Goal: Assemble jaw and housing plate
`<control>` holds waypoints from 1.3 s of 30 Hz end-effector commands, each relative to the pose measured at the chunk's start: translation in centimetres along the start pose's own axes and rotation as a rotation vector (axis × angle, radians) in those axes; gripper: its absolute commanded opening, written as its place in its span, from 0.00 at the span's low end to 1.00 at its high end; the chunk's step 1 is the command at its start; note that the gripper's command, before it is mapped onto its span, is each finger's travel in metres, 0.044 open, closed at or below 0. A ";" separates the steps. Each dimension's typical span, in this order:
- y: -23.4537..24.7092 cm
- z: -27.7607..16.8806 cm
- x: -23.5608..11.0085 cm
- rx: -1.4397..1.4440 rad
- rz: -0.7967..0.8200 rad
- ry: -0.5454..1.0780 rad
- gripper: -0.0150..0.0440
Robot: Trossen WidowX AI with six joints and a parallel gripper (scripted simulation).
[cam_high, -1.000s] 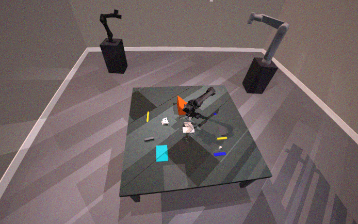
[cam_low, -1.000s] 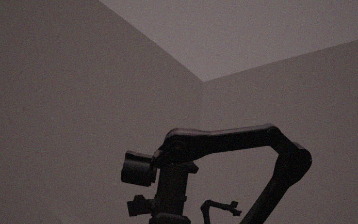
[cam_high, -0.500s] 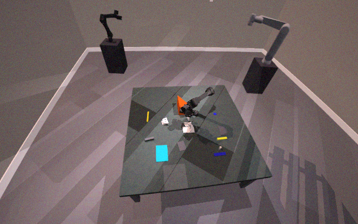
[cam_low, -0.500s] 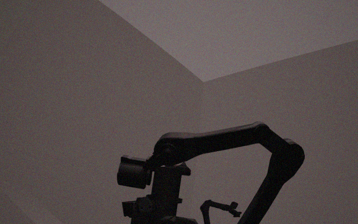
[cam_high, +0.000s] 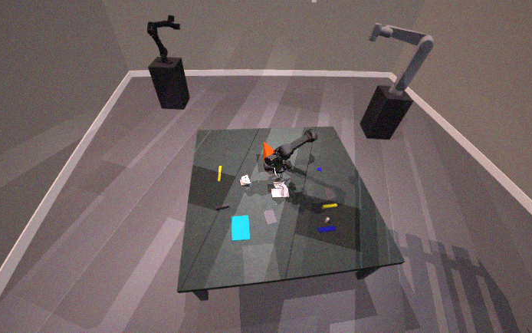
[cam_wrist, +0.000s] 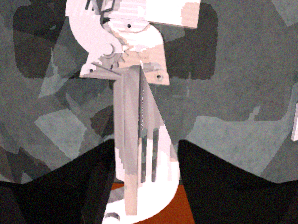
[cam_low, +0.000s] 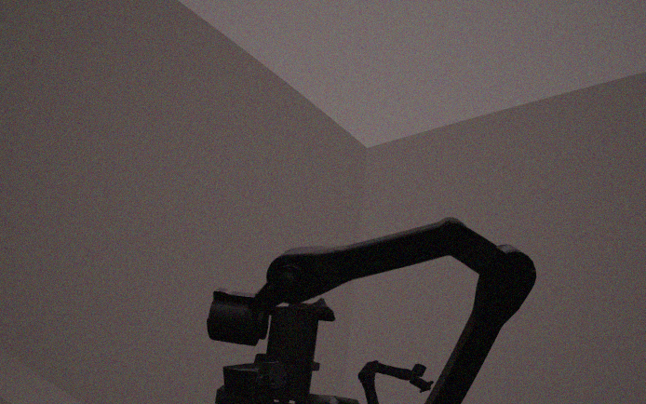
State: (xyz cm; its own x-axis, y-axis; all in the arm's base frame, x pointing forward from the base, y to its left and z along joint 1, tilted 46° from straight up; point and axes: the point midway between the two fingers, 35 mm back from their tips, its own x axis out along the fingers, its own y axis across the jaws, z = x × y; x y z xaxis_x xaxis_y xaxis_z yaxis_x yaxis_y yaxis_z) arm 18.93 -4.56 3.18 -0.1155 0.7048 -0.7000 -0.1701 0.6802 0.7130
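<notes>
White jaw (cam_wrist: 131,145) clamped in pincer (cam_wrist: 147,147) (1 tip near base assembly (cam_high: 279,190) (cam_wrist: 172,14)).

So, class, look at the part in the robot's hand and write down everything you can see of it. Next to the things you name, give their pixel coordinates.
The part (cam_wrist: 127,120) is pale white-pink and looks like hard plastic. A long raised rib runs down it, beside a flat web with narrow slots; one end narrows, the other is broad and rounded. It is held between the fingers of the hand (cam_wrist: 146,145), its narrow end pointing toward the white assembly (cam_high: 280,190) (cam_wrist: 145,42) and overlapping it in the wrist view. Whether they touch, I cannot tell.
</notes>
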 end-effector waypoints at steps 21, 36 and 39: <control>-0.2 -0.2 0.1 -0.059 0.001 0.007 0.48; -0.9 2.8 -0.2 -0.059 -0.003 0.006 0.48; -1.1 3.8 -0.3 -0.059 -0.003 0.006 0.48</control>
State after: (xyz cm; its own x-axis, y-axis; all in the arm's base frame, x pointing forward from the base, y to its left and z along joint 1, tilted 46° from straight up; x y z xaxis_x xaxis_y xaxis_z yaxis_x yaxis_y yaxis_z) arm 21.97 -4.89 2.82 -0.1207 0.6965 -0.7073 -0.2348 0.6723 0.7021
